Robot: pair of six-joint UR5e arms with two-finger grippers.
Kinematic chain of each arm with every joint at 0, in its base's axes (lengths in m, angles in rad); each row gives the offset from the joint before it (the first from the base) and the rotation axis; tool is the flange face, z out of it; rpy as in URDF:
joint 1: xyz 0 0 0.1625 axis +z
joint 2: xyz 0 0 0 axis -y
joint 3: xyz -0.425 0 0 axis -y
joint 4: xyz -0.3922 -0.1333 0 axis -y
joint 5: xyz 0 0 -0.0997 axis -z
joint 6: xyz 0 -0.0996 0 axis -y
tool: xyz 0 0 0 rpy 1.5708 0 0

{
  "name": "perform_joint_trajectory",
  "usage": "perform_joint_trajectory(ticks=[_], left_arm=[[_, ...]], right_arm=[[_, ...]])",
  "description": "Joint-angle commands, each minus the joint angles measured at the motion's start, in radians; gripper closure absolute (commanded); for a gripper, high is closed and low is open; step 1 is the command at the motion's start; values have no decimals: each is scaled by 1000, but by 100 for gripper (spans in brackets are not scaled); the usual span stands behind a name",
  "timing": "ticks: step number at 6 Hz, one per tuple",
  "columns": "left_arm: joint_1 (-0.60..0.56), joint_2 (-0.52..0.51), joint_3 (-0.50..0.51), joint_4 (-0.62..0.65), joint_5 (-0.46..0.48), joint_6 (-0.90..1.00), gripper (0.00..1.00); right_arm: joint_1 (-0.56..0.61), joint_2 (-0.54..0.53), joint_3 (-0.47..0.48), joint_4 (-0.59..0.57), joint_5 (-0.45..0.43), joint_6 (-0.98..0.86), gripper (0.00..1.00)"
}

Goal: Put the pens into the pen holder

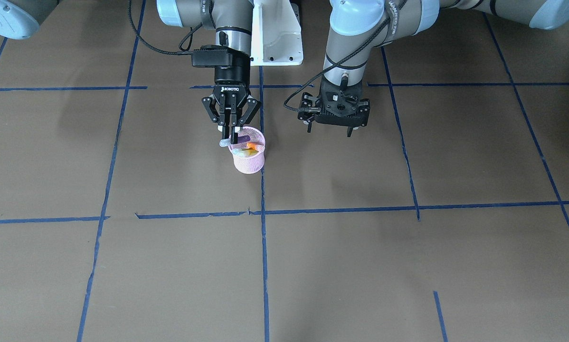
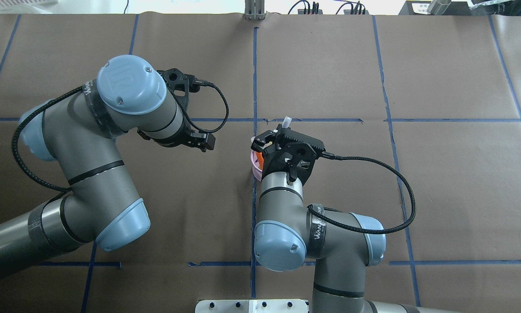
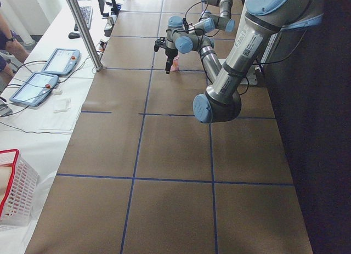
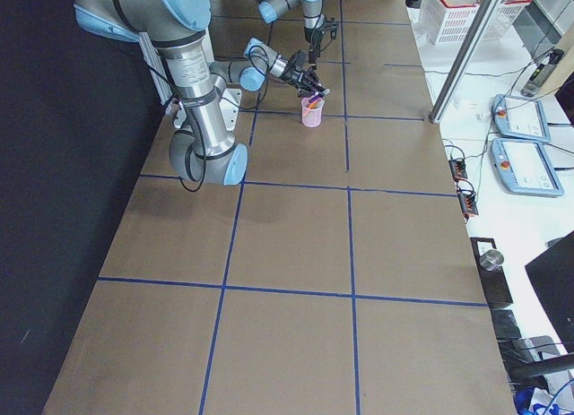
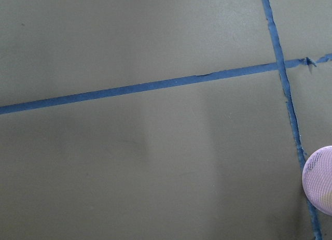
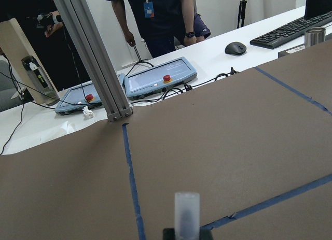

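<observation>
Pink wire-mesh pen holder [image 1: 249, 164], translucent-capped purple pen [image 1: 241, 138], matt brown paper table cover [image 1: 360, 266], blue tape lines [image 1: 264, 266].

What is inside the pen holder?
Inside the pen holder: an orange pen and a yellow pen. The right claw holds the purple pen at its rim. Lower ends are covered.

The small round pink wire-mesh pen holder [image 1: 249, 164] stands on the brown paper-covered counter [image 1: 408, 266], touching the blue tape line [image 1: 264, 247] that runs out from the robot's base, on that line's robot-right side; the slim orange pen [image 1: 254, 146] and the bright yellow pen [image 1: 246, 153] lean inside it; the right claw [image 1: 231, 128] hangs just above its mouth, clamped on the slim purple pen [image 1: 239, 139], which lies tilted across the rim, cap end outside; the left claw [image 1: 329, 129] hangs over the counter on the robot's left, apart from the holder.
</observation>
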Motion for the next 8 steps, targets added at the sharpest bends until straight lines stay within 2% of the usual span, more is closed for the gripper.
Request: perform_joint_trajectory(ticks=[1,2,3,4,5,6,7,8], left_arm=[[0,-2,0,0,0,3,0],[0,-2,0,0,0,5,0],[0,-2,0,-1,-2,6,0],[-5,-2,0,2,-3,8,0],[-8,-2,-1,3,-5,9,0],[-29,1,0,3,-17,11,0],[-76,5,0,15,-79,98,0],[-162,43,0,17,-170,200,0]], right_arm=[[-5,-1,-5,-6,-2,2,0],[-4,1,-1,-6,15,0,0],[18,5,28,-7,124,-3,0],[79,8,95,-121,355,-14,0],[142,19,192,-259,564,-102,0],[230,17,215,-280,781,-173,0],[342,13,217,-297,1011,-304,0],[465,-2,217,-347,1206,-512,0]])
